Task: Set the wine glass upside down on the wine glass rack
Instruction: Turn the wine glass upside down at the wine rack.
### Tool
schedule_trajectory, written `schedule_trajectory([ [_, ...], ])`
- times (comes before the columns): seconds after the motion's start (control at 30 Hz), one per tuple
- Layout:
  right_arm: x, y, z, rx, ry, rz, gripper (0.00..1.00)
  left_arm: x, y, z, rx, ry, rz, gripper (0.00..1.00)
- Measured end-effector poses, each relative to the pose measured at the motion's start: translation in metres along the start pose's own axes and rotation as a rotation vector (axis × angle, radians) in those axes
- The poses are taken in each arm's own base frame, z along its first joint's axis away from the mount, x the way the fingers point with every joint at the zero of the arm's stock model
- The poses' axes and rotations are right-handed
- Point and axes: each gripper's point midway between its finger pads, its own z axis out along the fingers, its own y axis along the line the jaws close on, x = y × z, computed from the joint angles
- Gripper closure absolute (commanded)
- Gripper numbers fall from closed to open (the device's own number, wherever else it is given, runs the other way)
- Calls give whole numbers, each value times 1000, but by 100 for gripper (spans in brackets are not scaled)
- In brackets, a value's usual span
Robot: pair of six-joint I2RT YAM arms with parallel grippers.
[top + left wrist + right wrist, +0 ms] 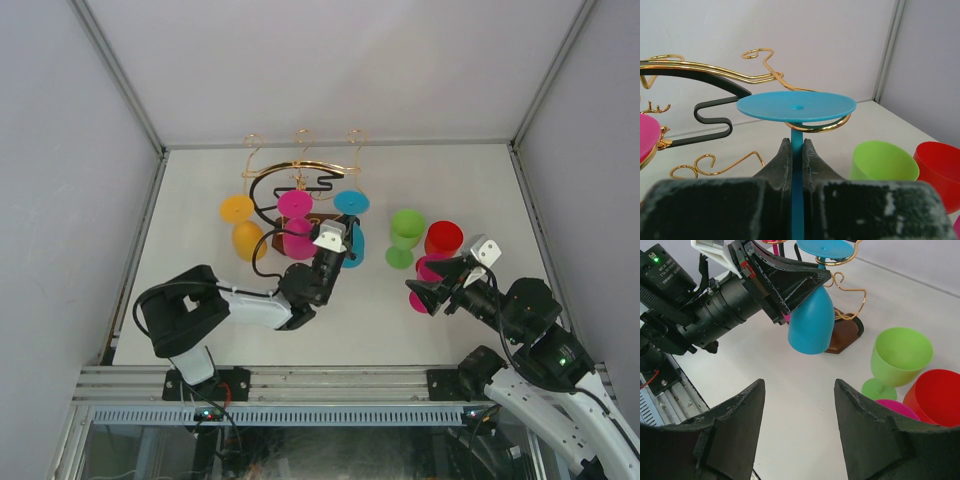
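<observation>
Top view: the wine glass rack (300,185) stood at upper centre of the frame. A yellow glass (238,210) and a pink glass (296,205) hung from it upside down. The blue wine glass (351,202) sat at the rack's right side, foot up, with your left gripper (346,240) reaching in at its stem. Your right gripper (412,296) hovered at lower right, close to a green glass (405,232) and a red glass (443,238) standing upright. Left wrist view: the fingers were clamped on the blue stem. The foot lay level, resting on or just above a gold loop (821,126); I could not tell which, nor whether the stem was fully inside the slot. Right wrist view: those fingers were spread wide with nothing between them, and the blue bowl hung clear of the table, just beside the brown base (842,336). Risks, as I judged them: if you let go before the foot was seated, the glass could tip off the loop and drop. Pushing further could shove the light rack and set the hung glasses swinging. A careless right-arm move could topple the green or red glass. The table (237,354) was plain matte white, with pale walls and metal corner posts (120,75) around it.
</observation>
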Motion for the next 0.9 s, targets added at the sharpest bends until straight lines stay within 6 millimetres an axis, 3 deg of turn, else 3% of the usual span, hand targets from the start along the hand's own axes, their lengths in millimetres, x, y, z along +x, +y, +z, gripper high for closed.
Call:
schedule_trajectory([
  [0.5,0,0,0,0,0,0,42,7,6,2,-22,26,18,67],
  [0.9,0,0,0,0,1,0,42,9,9,1,-39,36,16,39],
])
